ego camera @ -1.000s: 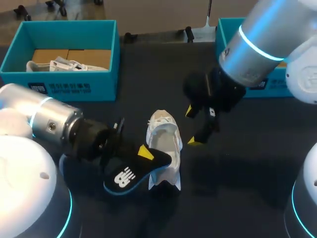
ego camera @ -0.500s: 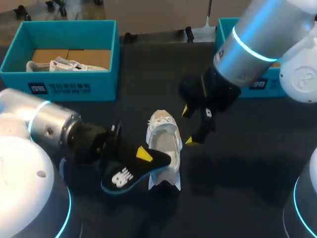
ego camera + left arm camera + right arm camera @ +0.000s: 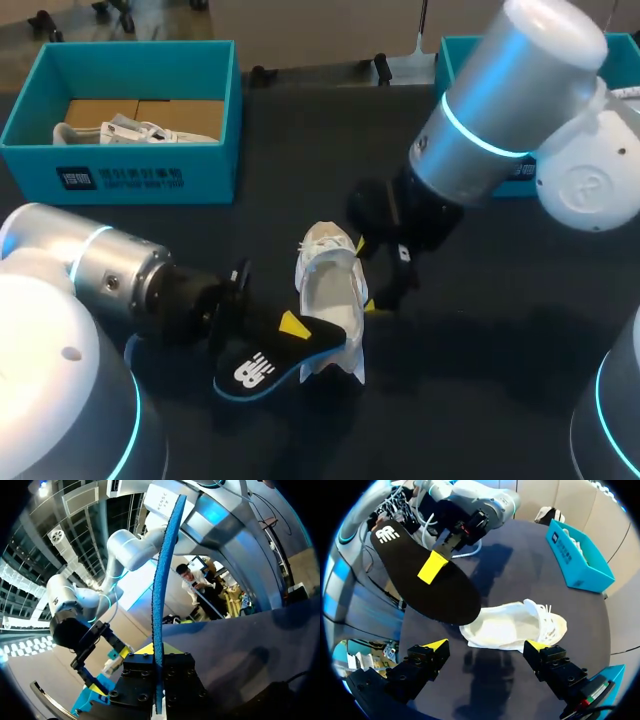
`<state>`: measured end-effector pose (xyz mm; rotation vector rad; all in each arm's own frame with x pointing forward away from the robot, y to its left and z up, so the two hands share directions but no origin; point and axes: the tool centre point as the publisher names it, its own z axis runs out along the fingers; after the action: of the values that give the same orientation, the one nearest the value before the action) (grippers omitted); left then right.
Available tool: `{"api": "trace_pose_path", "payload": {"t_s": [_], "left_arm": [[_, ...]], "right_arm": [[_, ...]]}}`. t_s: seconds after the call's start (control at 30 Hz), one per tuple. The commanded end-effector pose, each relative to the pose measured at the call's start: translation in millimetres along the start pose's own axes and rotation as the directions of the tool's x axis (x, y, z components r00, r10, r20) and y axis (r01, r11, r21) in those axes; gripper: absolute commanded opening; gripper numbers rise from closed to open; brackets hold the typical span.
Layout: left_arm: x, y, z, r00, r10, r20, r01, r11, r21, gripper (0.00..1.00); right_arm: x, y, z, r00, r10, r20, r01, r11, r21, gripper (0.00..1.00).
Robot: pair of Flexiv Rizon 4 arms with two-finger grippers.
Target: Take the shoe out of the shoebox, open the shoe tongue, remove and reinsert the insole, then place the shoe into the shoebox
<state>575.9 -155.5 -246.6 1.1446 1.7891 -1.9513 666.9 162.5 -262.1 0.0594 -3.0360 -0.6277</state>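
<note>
A white shoe lies on the dark table near the middle, its opening facing up. My left gripper is shut on the black, blue-edged insole, holding it above the table just left of the shoe's heel. In the left wrist view the insole stands edge-on between the fingers of that gripper. My right gripper hangs open well above the table, a little to the shoe's right. In the right wrist view the shoe lies just ahead of the open right gripper, with the insole beyond it.
A teal shoebox at the back left holds another white shoe on brown cardboard. A second teal box stands at the back right, mostly behind my right arm. The same back-left box shows past the shoe in the right wrist view.
My right gripper has come left and down, from off to the shoe's right to just right of it and still higher than it. The left gripper with the insole shifted slightly.
</note>
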Motion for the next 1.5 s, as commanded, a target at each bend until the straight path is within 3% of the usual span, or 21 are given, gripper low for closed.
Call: {"api": "trace_pose_path", "payload": {"t_s": [0.03, 0.3, 0.47, 0.57, 0.9, 1.2, 1.5], "left_arm": [[0.6, -2.2, 0.1, 1.0, 0.0, 0.001, 0.0, 1.0, -0.005, 0.0], [3.9, 3.7, 2.2, 1.0, 0.012, 0.025, -0.012, 1.0, 0.007, 0.0], [6.4, 4.7, 4.0, 0.999, 0.003, 0.041, -0.003, 1.0, 0.004, 0.0], [6.9, 6.0, 4.0, 0.999, -0.011, 0.049, 0.011, 1.0, 0.0, 0.0], [6.9, 6.0, 4.0, 0.999, -0.011, 0.049, 0.011, 1.0, 0.0, 0.0], [5.6, 15.4, 5.0, 0.997, 0.016, 0.079, -0.018, 0.999, 0.03, 0.0], [2.8, 18.0, 0.9, 0.994, 0.024, 0.105, -0.028, 0.999, 0.041, 0.0]], "right_arm": [[-3.1, 5.7, 5.0, 1.0, 0.002, -0.003, -0.002, 1.0, 0.011, 1.0], [4.9, -20.5, 22.3, 0.998, 0.068, 0.011, -0.067, 0.998, -0.013, 1.0], [9.9, -28.1, 25.5, 0.998, 0.058, 0.036, -0.057, 0.998, -0.018, 1.0], [11.5, -32.1, 38.2, 0.998, 0.049, 0.039, -0.049, 0.999, -0.01, 1.0], [11.5, -32.1, 38.2, 0.998, 0.049, 0.039, -0.049, 0.999, -0.01, 1.0], [2.6, -37.9, 65.7, 0.997, 0.071, 0.011, -0.071, 0.997, -0.012, 1.0], [-0.3, -35.0, 67.3, 0.998, 0.062, 0.012, -0.062, 0.998, -0.01, 1.0]]}}
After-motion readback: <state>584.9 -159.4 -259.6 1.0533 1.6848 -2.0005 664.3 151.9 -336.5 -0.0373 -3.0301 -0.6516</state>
